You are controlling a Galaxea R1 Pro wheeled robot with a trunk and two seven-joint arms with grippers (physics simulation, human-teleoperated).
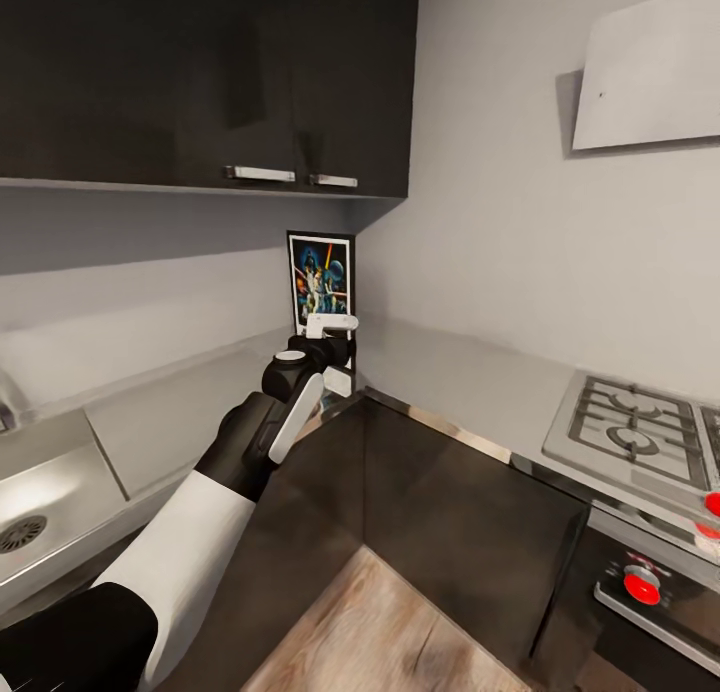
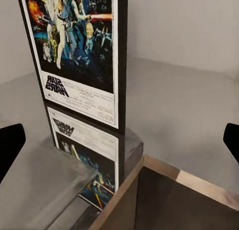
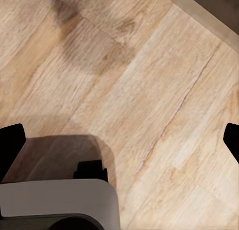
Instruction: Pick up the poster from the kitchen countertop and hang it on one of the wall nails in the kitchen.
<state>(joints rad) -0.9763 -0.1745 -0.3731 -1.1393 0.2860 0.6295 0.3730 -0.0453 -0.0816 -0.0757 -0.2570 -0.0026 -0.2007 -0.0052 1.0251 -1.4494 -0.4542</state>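
Nearest the head camera, the left arm (image 1: 200,502) is stretched toward the inner corner of the kitchen countertop (image 1: 450,377). Its left gripper (image 2: 119,140) is held wide open, empty, just short of the poster (image 1: 321,284), which stands upright in that corner, mirrored in the glossy top. Wooden floor (image 3: 149,90) is seen beneath the right gripper (image 3: 119,140), spread open and empty

walls (image 1: 520,222): plain grey, meeting in a corner | upper cabinets (image 1: 200,72): dark, steel handles | range hood (image 1: 650,72): white | gas hob (image 1: 635,427): steel, red knobs | sink (image 1: 40,502): steel | floor (image 3: 149,90): light wood planks
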